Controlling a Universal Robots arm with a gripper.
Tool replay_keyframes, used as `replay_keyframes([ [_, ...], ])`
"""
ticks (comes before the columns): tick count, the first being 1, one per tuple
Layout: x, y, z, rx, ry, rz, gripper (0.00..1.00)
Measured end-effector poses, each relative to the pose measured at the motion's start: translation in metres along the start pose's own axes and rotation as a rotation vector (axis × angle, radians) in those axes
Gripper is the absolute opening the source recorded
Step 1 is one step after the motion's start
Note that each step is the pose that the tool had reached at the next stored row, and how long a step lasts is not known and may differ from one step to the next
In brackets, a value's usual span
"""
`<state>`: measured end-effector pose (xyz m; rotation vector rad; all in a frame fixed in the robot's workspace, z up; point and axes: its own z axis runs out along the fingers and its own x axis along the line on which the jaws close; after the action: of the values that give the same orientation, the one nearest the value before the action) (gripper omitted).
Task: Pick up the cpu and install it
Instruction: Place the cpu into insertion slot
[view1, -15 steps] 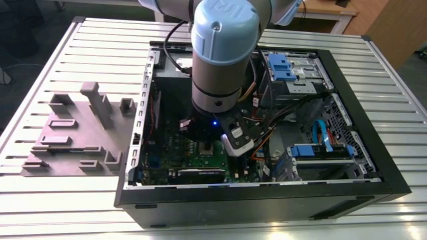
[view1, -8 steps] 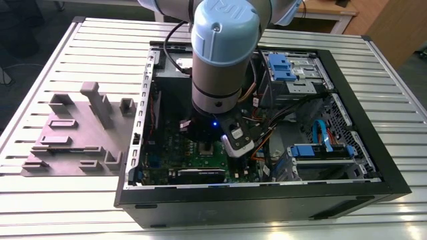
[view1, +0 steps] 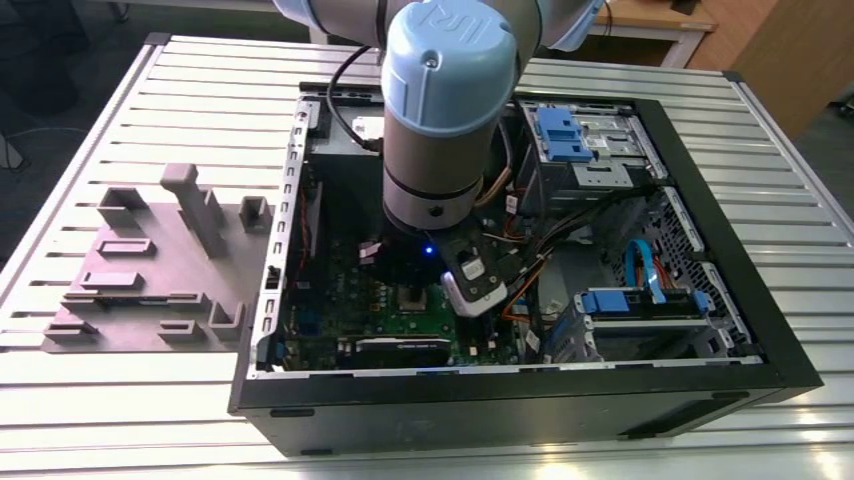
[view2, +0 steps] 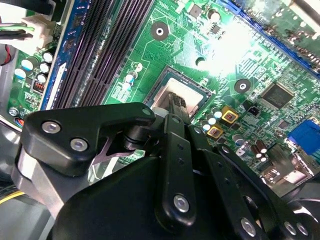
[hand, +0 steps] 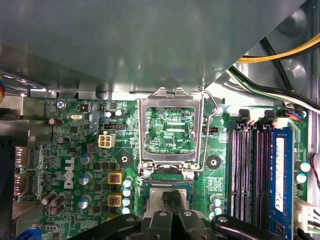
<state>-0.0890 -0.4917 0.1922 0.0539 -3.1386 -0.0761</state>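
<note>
Hidden: middle of the cpu (view2: 161, 98), covered by the pincer (view2: 176, 101) tips; can't tell if they touch it. The cpu is a flat silvery square in the socket directly under the tips. The pincer fingers are pressed together. Silver metal load frame (hand: 142, 130) is flipped open just beyond the tips, on the green motherboard (hand: 75, 150).

A slatted metal table (view1: 200, 80) carries an open black computer case (view1: 534, 405) and, beside it, a grey fixture plate (view1: 140, 305).
</note>
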Motion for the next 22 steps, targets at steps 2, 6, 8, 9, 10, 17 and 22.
replay_keyframes([
  [2,0.0000,0.0000,0.0001,-0.0002,-0.0001,0.000,0.10],
  [6,-0.0002,0.0005,-0.0025,-0.0026,-0.0013,0.000,0.10],
  [8,0.0000,0.0005,-0.0080,-0.0005,-0.0002,0.000,0.10],
  [9,0.0000,0.0006,-0.0100,-0.0006,-0.0002,0.000,0.10],
  [10,0.0000,0.0007,-0.0118,-0.0006,-0.0002,0.000,0.10],
  [17,0.0000,0.0012,-0.0232,-0.0004,-0.0002,0.000,0.10],
  [22,0.0000,0.0013,-0.0247,-0.0006,-0.0003,0.000,0.10],
])
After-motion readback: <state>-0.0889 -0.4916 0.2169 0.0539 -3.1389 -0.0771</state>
